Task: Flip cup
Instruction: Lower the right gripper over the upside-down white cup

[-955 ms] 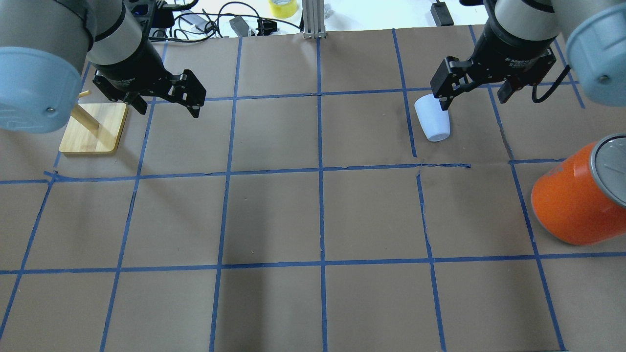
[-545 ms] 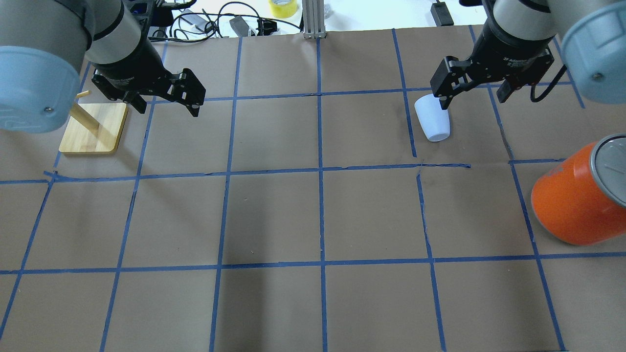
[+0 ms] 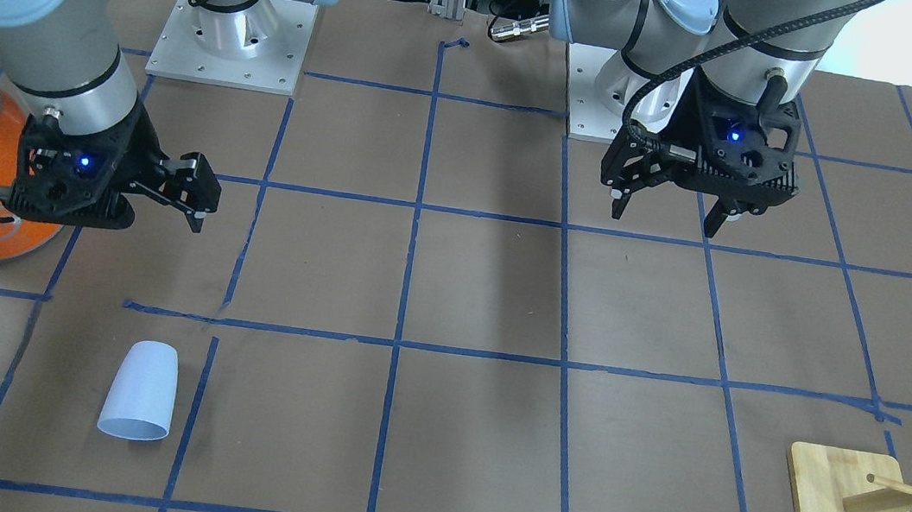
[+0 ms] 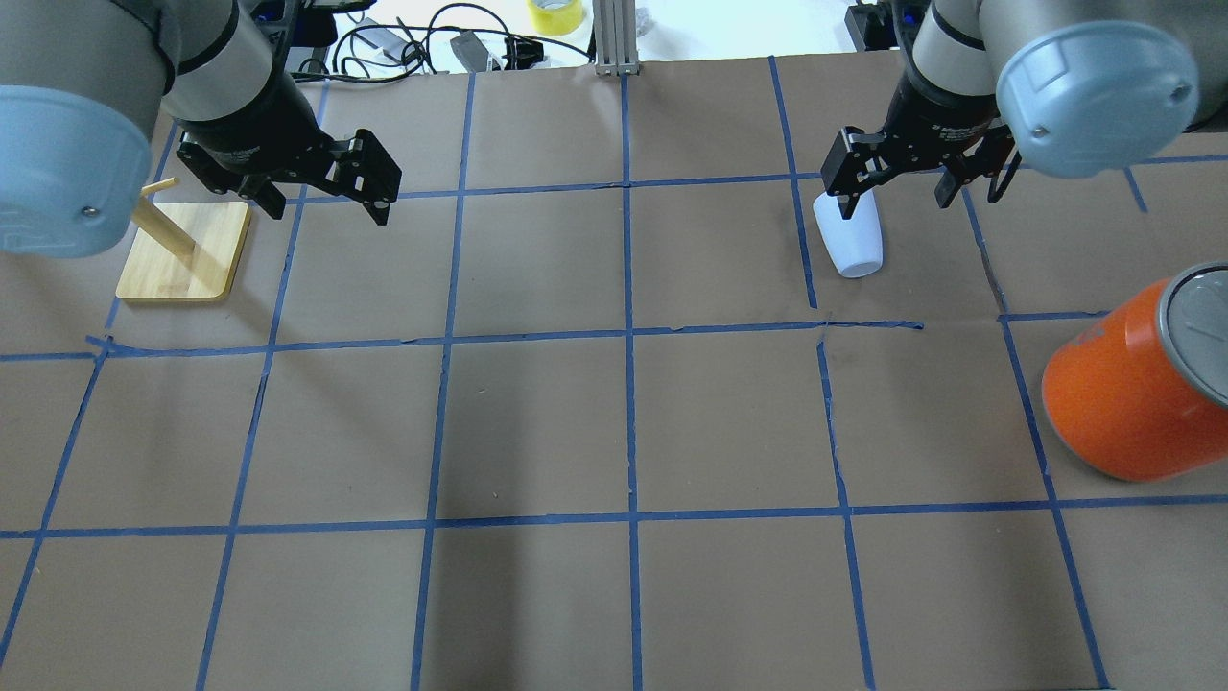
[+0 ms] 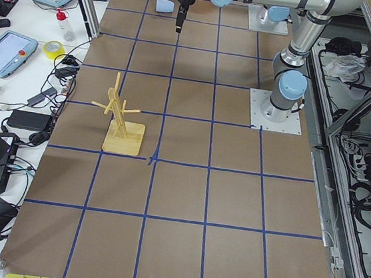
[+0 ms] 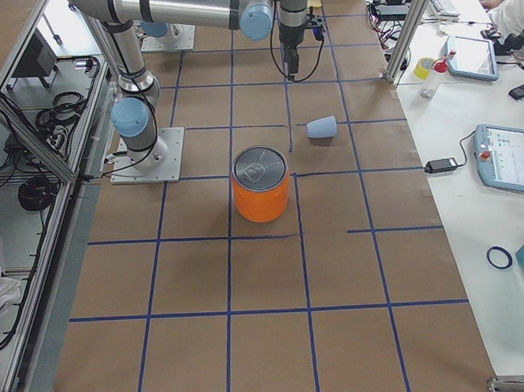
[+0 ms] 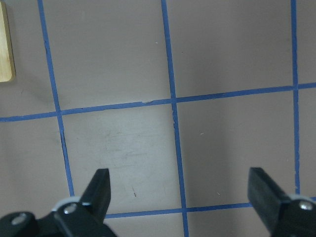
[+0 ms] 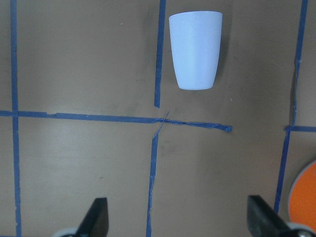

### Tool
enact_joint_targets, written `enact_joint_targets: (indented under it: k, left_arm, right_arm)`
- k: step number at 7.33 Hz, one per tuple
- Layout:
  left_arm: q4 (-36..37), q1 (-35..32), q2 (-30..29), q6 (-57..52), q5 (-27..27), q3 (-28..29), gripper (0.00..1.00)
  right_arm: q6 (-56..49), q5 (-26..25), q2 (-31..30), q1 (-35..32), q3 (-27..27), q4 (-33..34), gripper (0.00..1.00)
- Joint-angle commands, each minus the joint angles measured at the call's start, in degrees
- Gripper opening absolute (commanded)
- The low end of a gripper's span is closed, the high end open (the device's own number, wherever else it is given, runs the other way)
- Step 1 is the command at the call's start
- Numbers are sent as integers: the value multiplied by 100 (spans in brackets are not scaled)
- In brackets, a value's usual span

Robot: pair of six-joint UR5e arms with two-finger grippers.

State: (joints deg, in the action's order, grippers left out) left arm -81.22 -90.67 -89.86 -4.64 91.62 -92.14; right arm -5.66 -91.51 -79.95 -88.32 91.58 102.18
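Observation:
The cup (image 4: 849, 240) is a small pale blue-white tumbler that lies on its side on the brown paper at the far right. Its narrow base points toward the robot. It also shows in the front-facing view (image 3: 139, 391) and at the top of the right wrist view (image 8: 195, 49). My right gripper (image 4: 895, 190) is open and empty. It hangs high above the table near the cup's narrow end and does not touch it (image 8: 177, 222). My left gripper (image 4: 321, 203) is open and empty over the far left (image 7: 180, 197).
A big orange can (image 4: 1122, 403) with a silver lid stands near the right edge, nearer the robot than the cup. A wooden peg stand (image 4: 182, 250) stands at the far left beside the left gripper. Cables and tape lie beyond the far edge.
My right arm has swung a little left and toward the far edge, and its gripper stays open. The cup and the left gripper have not moved.

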Motion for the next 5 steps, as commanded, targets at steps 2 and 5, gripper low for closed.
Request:
enact_joint_targets:
  k: [2,5]
  left_arm:
    - [0,-4,3,7,5,3,100]
    - [0,5,3,7,14,3,100]
  right_arm:
    - [-41,-315,1050,34,0,1098,100]
    - [-49,-245,1850,191,0,2006,100]
